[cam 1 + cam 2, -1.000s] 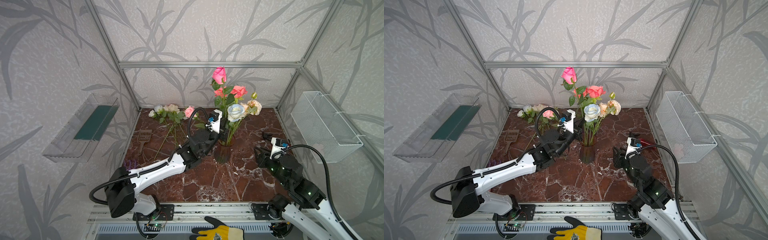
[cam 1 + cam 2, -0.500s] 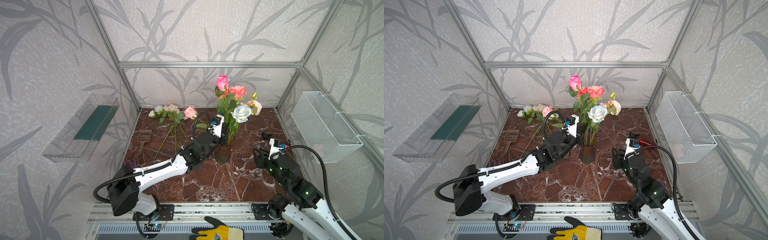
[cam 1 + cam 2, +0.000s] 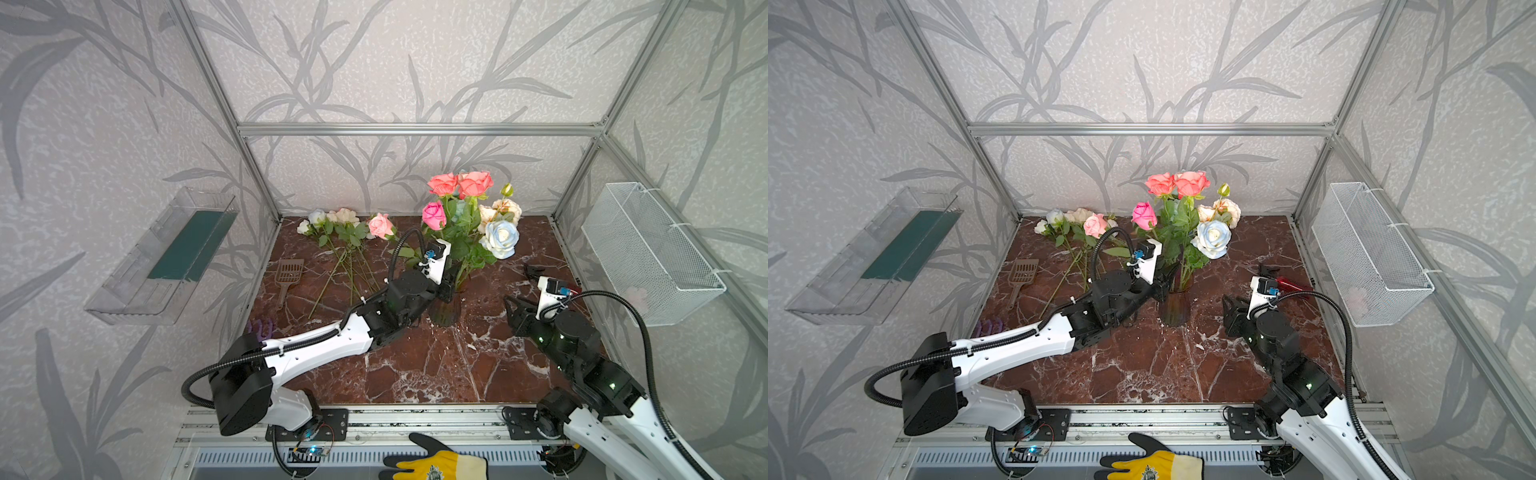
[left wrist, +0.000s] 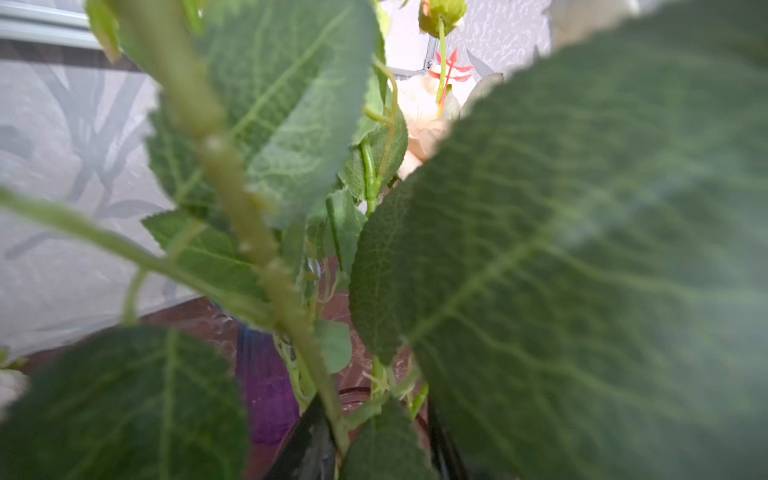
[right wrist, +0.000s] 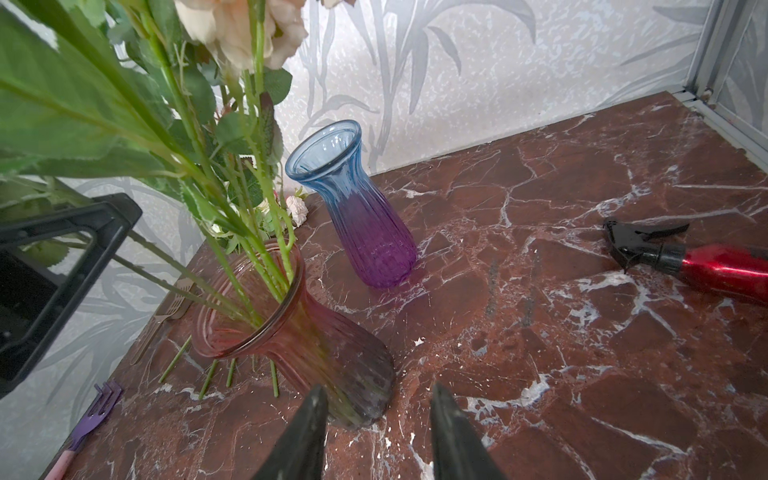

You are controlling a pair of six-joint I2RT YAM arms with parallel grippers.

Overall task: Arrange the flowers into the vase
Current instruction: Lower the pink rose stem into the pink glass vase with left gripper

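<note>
Flowers [image 3: 469,216] crowd the vase [image 3: 445,309]; your left gripper [image 3: 1168,283] straddles one stem [image 4: 257,249], jaws apart, while your right gripper [image 5: 377,399] waits half-open, empty, likely to steady it.

Flowers [image 5: 249,232] stand in a pink vase [image 5: 332,353] beside a blue-purple vase [image 5: 361,216], the right claw [image 5: 378,388] parted near it.

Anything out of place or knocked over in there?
Nothing looks spilled or broken. The red spray bottle lies on its side on the table, right side. A second, blue-purple vase stands empty near the pink vase holding the flowers. Several roses lie at the back left.
</note>
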